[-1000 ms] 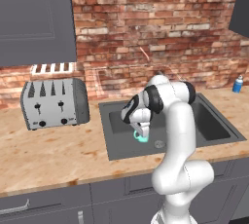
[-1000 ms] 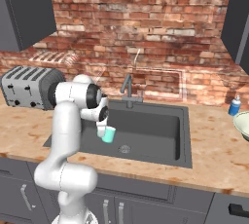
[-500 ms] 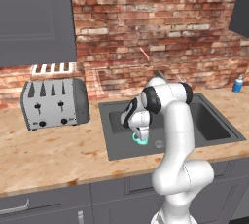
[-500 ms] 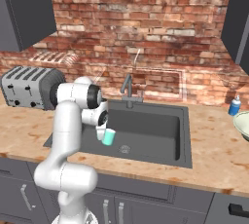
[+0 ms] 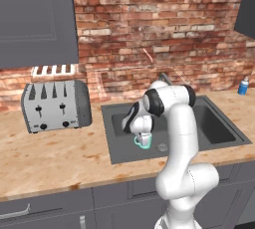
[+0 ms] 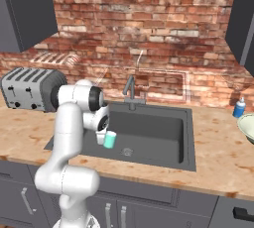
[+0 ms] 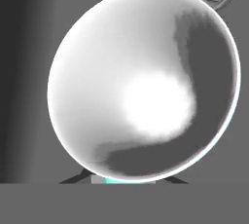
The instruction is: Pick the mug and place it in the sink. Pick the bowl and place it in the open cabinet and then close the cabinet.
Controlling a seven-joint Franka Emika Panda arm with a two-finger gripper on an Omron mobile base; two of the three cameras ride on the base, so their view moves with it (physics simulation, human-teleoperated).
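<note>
The mug (image 5: 143, 141) hung upright low inside the sink (image 5: 221, 128), over the left part of the basin and just beside the drain (image 5: 162, 147), whether touching the floor or a little above it could not be told. The gripper (image 5: 142, 133) came down on it from above; the hand view looked straight into the white inside of the mug (image 7: 146, 86), with the rim close to the fingertips, so the jaws appeared nearly closed on the mug's wall at the rim. It looked a small, stiff, light thing, probably ceramic, so hard and smooth enough to slip in a thin pinch and likely to chip if dropped on the basin floor; a short, gentle set-down seemed wise. A pinch across the wall on the handle side seemed the best hold, as the body is too wide for these fingers. The bowl (image 6: 247, 128) sat at the far right of the counter (image 6: 218, 157), near the blue bottle (image 6: 239, 108), wide and shallow, best taken by its rim.
</note>
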